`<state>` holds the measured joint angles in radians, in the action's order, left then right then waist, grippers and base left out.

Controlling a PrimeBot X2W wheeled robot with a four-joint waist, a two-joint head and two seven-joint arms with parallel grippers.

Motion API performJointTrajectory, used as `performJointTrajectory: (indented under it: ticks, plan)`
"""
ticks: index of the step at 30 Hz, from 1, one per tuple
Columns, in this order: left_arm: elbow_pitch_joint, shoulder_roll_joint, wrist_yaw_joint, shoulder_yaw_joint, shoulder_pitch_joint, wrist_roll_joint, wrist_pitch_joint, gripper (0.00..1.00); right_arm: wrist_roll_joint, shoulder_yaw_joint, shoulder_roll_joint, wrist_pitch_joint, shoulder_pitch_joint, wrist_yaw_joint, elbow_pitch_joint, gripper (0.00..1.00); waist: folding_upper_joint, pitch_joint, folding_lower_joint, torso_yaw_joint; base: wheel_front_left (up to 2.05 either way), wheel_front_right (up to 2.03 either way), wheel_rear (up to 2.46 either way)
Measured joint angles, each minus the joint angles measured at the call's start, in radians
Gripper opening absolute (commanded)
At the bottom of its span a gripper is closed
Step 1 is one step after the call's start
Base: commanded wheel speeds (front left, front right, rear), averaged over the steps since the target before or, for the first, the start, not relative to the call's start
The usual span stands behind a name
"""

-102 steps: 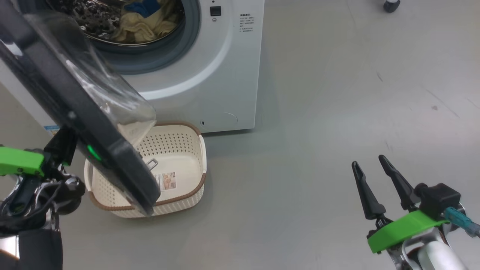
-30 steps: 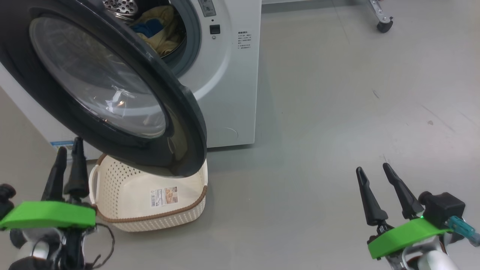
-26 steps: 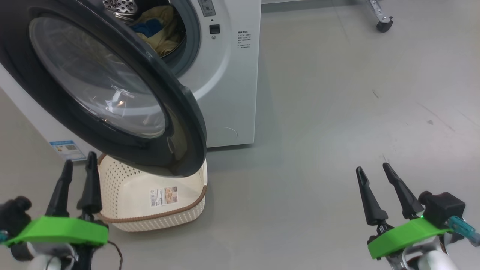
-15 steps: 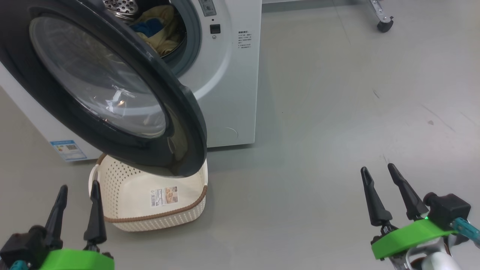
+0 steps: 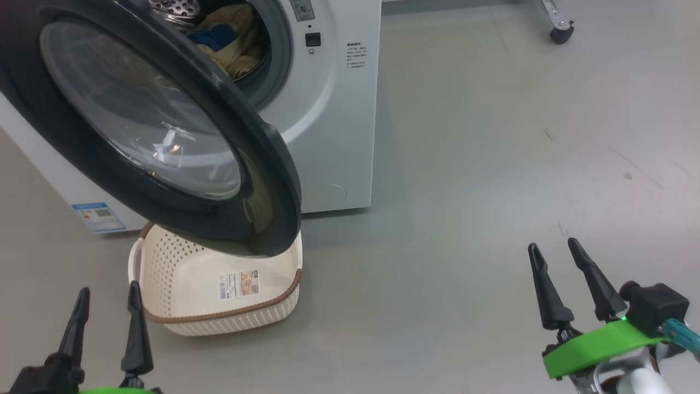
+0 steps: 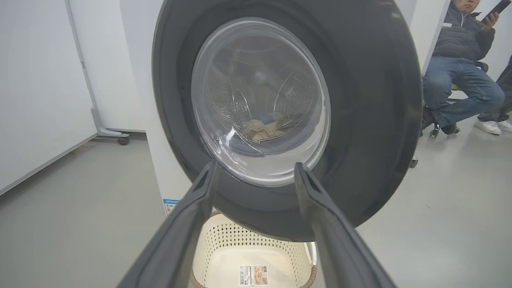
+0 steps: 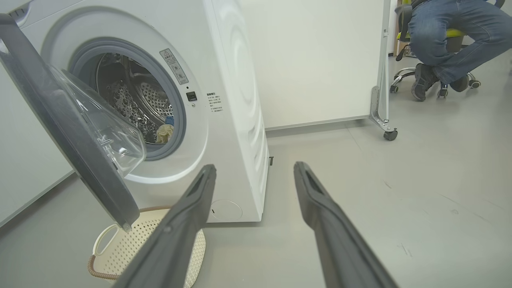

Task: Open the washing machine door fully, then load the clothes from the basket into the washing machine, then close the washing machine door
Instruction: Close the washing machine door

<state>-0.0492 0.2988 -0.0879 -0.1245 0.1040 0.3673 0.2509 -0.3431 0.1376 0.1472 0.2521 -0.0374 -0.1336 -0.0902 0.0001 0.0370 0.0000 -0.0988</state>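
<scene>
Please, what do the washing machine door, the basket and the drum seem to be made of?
The washing machine door: the rim looks like glossy dark plastic; the centre is clear glass or plastic, see-through with reflections. The basket: matte cream plastic, judging by its moulded rows of holes. The drum: shiny perforated metal, probably steel.

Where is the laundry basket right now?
In the head view the basket sits on the floor at lower left, just in front of the washing machine, partly under the swung-out washing machine door.
</scene>
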Motion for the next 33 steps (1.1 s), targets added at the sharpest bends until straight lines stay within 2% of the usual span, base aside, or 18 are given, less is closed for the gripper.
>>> performJointTrajectory:
  ticks: [33]
  plan:
    - [0.051,-0.079,0.053,0.09,0.028,-0.086,0.0,1.0,0.0,-0.007,-0.001,0.0,-0.005,0.0,-0.003,1.0,0.0,-0.009,0.0,-0.003,0.0,0.0,0.0]
